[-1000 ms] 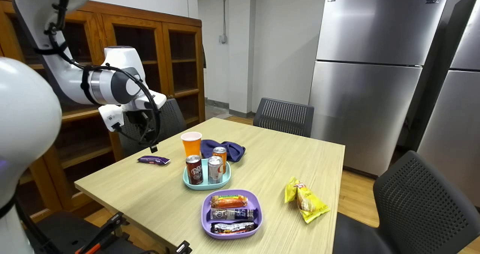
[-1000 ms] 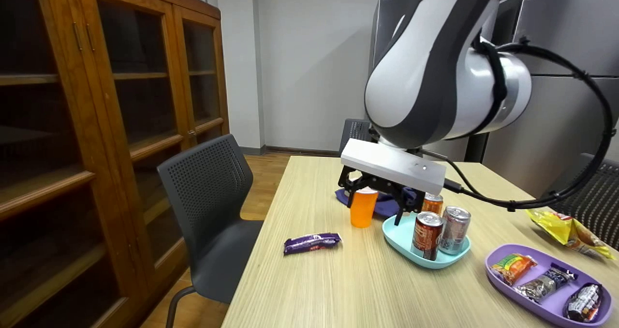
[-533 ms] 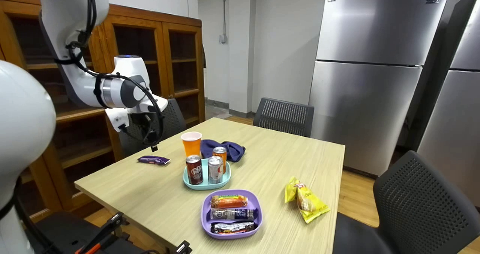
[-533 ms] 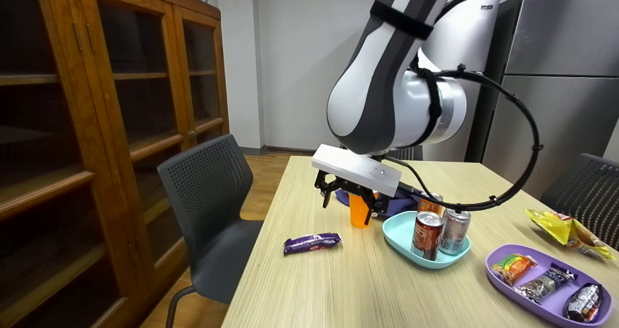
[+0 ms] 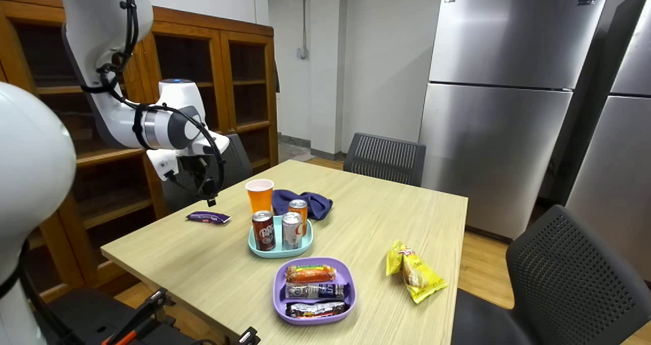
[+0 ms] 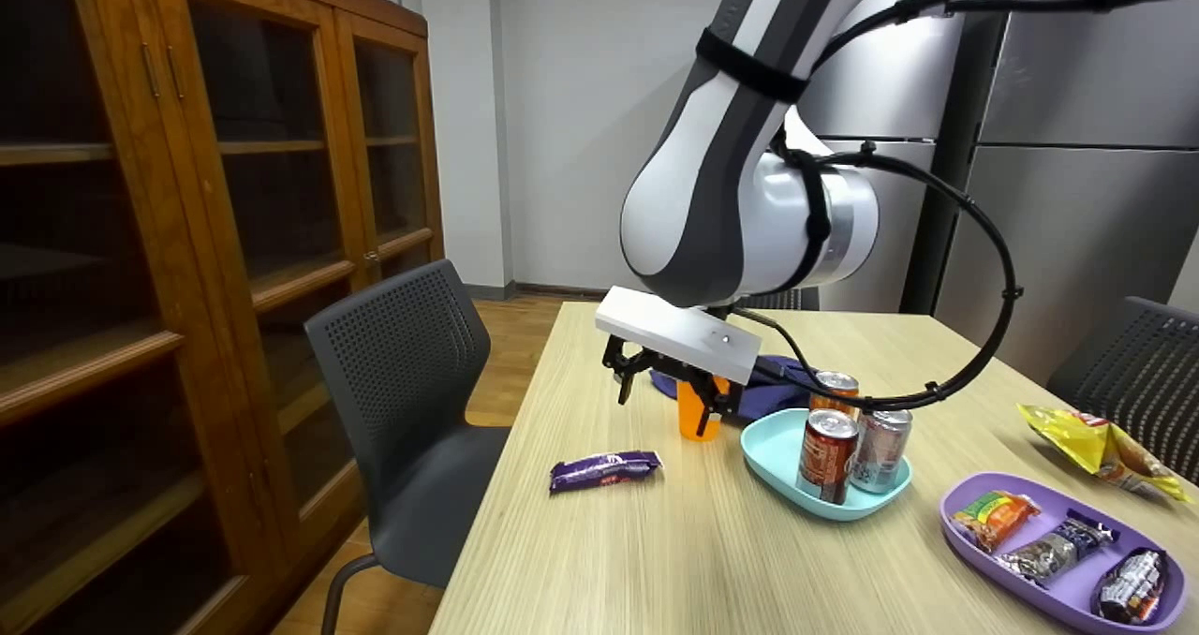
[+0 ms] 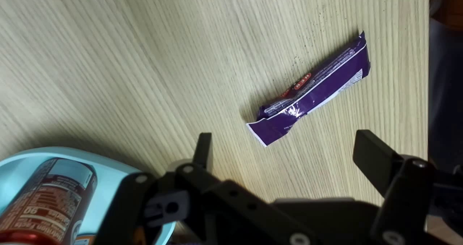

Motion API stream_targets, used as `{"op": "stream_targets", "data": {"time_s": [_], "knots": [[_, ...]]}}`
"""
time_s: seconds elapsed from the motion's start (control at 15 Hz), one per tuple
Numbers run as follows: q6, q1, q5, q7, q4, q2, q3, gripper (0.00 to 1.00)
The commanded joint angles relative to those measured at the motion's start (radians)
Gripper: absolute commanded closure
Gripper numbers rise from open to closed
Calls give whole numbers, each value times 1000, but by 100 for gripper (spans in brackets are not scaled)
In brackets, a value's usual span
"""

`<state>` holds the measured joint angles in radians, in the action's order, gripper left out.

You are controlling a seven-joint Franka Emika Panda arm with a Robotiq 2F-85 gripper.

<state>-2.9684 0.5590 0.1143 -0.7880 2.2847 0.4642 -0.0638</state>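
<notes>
1. Purple bar (image 6: 604, 471) is lying flat on the table (image 6: 637, 560), left of the teal tray (image 6: 770, 457).
2. Gripper (image 7: 282, 149) is hanging nearby, jaws spread wide, holding nothing.
3. Tray's rim is probably corralling the cans (image 6: 828, 457).

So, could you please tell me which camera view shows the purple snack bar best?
The wrist view shows the snack bar best: it appears largest there, whole and unobstructed, with some print visible. Both exterior views also show it whole, lying on the table, but much smaller.
</notes>
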Motion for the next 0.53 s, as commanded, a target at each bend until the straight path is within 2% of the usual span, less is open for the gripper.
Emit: {"op": "stream_targets", "data": {"time_s": [0.0,0.13,0.2,0.4,0.47], "knots": [[0,-10,-9,-5,0,0,8,0],[0,-10,-10,-5,0,0,8,0],[25,66,-20,-109,-24,20,-73,0],[57,111,7,-237,-68,63,-109,0],[76,105,24,-275,-83,72,-97,0]]}}
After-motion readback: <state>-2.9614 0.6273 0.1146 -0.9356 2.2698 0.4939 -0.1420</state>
